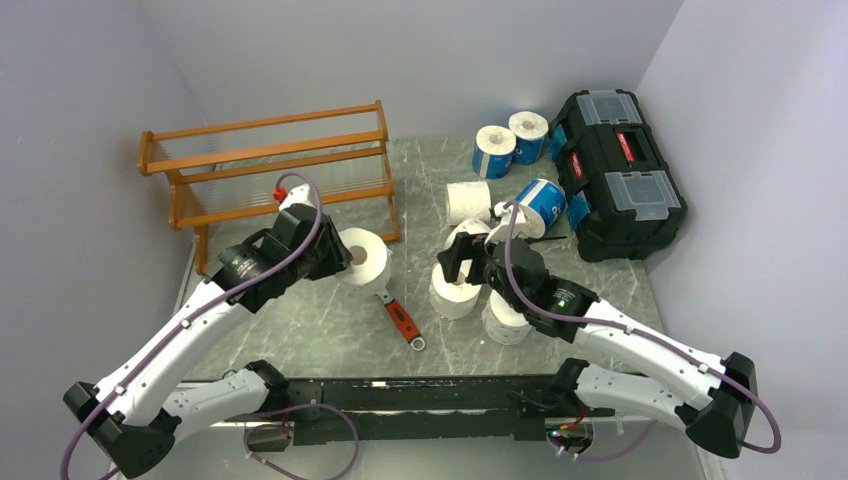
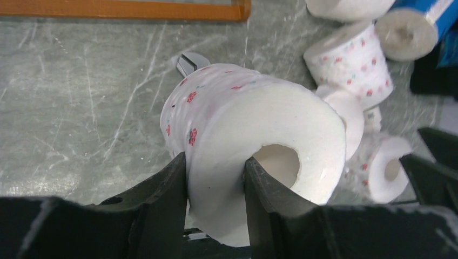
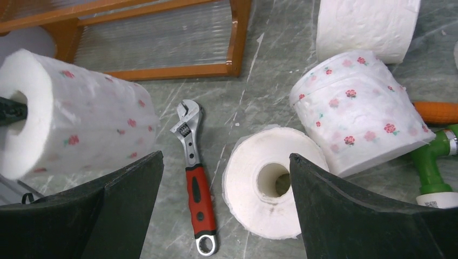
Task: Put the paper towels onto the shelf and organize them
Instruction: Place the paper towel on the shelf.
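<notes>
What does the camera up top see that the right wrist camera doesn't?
Only the top view shows the black toolbox and the blue-wrapped rolls beside it. Only the right wrist view shows a green thing and an orange thing at its right edge. Both show the shelf, the red-handled wrench, and the flowered roll pinched by the left gripper.

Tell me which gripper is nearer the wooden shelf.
Left. The left gripper, gripping a floral roll, sits close in front of the shelf; the right gripper hangs open over loose rolls farther right.
</notes>
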You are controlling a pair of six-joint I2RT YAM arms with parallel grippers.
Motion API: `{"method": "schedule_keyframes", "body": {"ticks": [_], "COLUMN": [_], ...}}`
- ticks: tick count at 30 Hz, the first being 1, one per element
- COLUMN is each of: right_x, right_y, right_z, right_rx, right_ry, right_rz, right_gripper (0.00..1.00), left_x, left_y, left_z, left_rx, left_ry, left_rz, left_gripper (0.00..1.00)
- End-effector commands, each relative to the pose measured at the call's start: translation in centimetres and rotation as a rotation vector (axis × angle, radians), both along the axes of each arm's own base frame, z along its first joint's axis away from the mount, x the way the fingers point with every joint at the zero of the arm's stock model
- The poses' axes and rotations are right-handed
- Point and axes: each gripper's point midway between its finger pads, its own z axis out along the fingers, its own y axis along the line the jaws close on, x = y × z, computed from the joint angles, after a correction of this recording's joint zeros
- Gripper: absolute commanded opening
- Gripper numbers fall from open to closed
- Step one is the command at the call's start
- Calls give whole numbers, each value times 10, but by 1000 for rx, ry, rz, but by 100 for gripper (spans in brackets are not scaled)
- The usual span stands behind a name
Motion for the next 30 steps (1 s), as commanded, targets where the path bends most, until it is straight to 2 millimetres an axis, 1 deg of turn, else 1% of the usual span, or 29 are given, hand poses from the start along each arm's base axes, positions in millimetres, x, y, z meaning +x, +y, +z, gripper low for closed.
{"method": "schedule_keyframes", "body": {"ticks": [1,5,8,10,12,14,18,25,30], "right_x": [4,5,5,4,4,4,4,3,4], "right_y": [-10,-13,-14,-14,-15,-15,-17,-18,-18], "right_z": [17,16,15,17,17,19,21,21,19], "right_rx": [35,36,42,54,56,59,58,61,52], "right_ry": [-30,-22,-21,-25,-26,-27,-29,-24,-19], "right_rz": [-58,-77,-85,-88,-91,-91,-99,-102,-103], "right_gripper": [88,89,89,89,89,89,89,89,89], "left_x": [18,22,22,22,24,29,46,78,99], "left_y": [16,35,46,54,58,59,56,46,42], "left_z": [37,45,50,50,49,51,59,80,84], "left_rx": [-100,-128,-162,-180,-198,-227,-273,-309,-313], "left_ry": [-64,-47,-24,-4,20,29,6,-31,-34], "left_rz": [227,421,555,644,700,737,764,777,792], "left_gripper": [0,0,0,0,0,0,0,0,0]}}
